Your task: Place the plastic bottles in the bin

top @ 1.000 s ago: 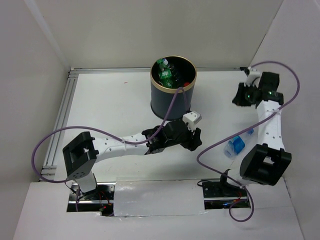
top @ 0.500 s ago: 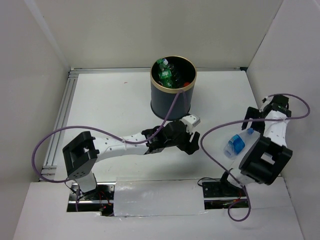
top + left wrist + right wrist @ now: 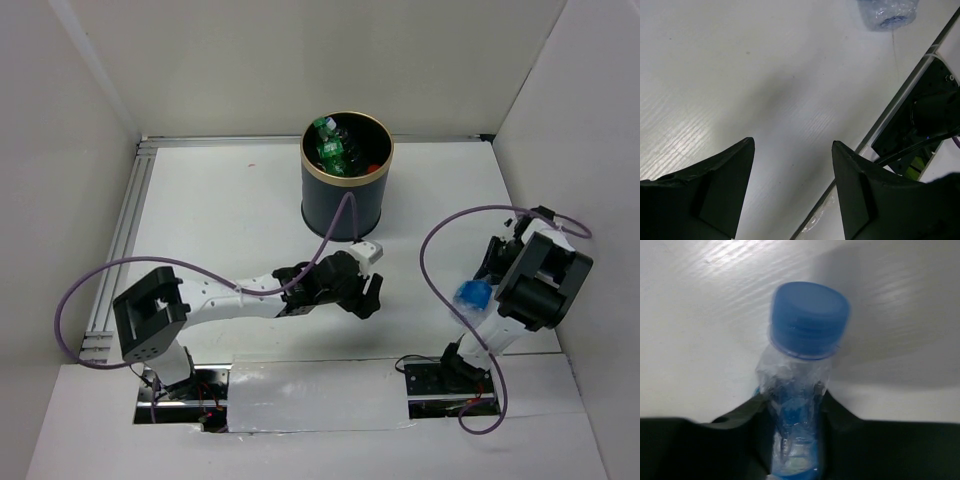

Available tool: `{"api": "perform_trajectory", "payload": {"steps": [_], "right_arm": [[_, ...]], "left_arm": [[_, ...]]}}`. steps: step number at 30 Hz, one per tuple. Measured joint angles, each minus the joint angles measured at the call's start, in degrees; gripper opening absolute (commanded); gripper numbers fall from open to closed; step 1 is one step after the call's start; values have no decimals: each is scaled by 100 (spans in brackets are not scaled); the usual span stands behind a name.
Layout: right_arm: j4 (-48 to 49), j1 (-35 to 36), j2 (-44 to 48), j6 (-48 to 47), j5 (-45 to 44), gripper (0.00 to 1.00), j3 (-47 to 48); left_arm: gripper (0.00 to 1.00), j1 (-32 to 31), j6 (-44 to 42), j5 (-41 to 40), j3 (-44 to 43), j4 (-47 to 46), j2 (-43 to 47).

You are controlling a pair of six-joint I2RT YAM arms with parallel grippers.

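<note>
Between the jaws of the right hand [image 3: 795, 405] lies the blue-capped bottle [image 3: 808, 320].

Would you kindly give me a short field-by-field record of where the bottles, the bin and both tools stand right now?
bin: upright at the far middle of the table
in the bin: green bottles show at the top
still out: one blue-tinted bottle, near the table's right edge
right tool: closed on that bottle just below its blue cap
left tool: open, empty, over bare table in front of the bin
</note>
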State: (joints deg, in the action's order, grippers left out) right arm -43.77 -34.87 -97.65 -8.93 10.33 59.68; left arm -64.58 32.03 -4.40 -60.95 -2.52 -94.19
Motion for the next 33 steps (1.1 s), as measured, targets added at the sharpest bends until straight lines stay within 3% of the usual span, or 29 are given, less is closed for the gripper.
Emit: {"api": "perform_trajectory", "payload": {"steps": [1, 2, 3, 7, 11, 14, 17, 22, 28, 29, 32, 33], "right_arm": [[-9, 20, 7, -9, 114, 17, 2], [-26, 57, 24, -74, 251, 4, 13], [-81, 120, 52, -179, 426, 0, 57], [-487, 466, 361, -793, 1349, 0, 664], [-697, 846, 846, -1652, 2706, 0, 2149], [-240, 1123, 1266, -1840, 3676, 0, 3034], [835, 1635, 1663, -1587, 4422, 0, 3399], [2151, 3088, 1300, -1165, 4710, 4, 4214], [2806, 4465, 50, -1016, 4127, 6, 4870], [2824, 4586, -170, -1049, 3936, 9, 4924], [2702, 4857, -684, -1305, 3366, 75, 4988], [2586, 4922, -828, -1432, 3180, 98, 5018]], "left_arm": [[75, 0, 2, -26, 59, -2, 66], [75, 0, 7, -46, 111, 0, 146], [74, 0, 15, -101, 195, 0, 321], [74, 0, 22, -170, 332, -7, 691], [74, -28, 98, -323, 529, 9, 1318], [74, -63, 116, -520, 684, -2, 1838], [74, -76, 129, -800, 949, 4, 2361], [75, -76, 310, -1272, 1646, 105, 3233], [75, -85, 601, -1661, 2245, 424, 4006], [77, -90, 643, -1727, 2299, 461, 4129], [82, -114, 745, -1867, 2389, 595, 4413], [89, -116, 750, -1904, 2389, 643, 4465]]}}
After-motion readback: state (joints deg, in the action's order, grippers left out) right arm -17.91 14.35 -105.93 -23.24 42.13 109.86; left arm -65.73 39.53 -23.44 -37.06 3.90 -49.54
